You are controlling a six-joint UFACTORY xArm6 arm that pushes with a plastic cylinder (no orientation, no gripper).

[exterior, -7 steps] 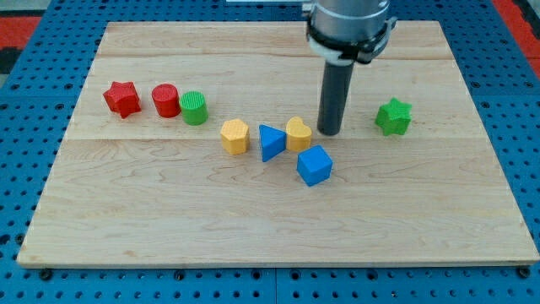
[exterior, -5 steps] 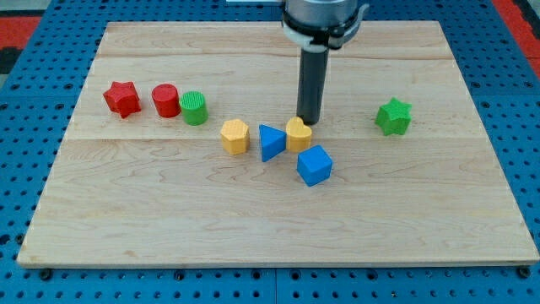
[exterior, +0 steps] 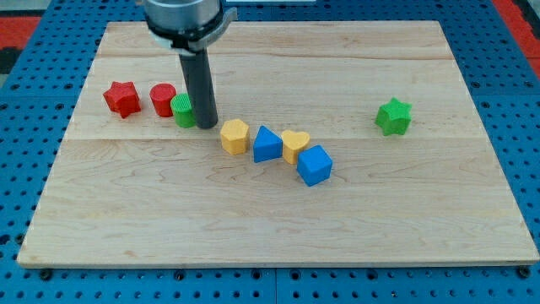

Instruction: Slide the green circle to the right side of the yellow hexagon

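The green circle [exterior: 182,111] sits at the board's upper left, touching the red circle [exterior: 163,100] on its left. My tip [exterior: 207,125] is down on the board right against the green circle's right side, partly hiding it. The yellow hexagon [exterior: 234,135] lies a short way to the view's lower right of my tip, apart from it. A blue triangle [exterior: 267,144] sits just right of the hexagon.
A red star [exterior: 122,98] lies left of the red circle. A yellow heart [exterior: 294,145] and a blue cube [exterior: 314,165] touch in a row right of the blue triangle. A green star [exterior: 393,116] sits alone at the right.
My tip has swept left from beside the yellow heart to the green circle's right side. The blue triangle and yellow heart have shifted slightly down; the green circle has edged left.
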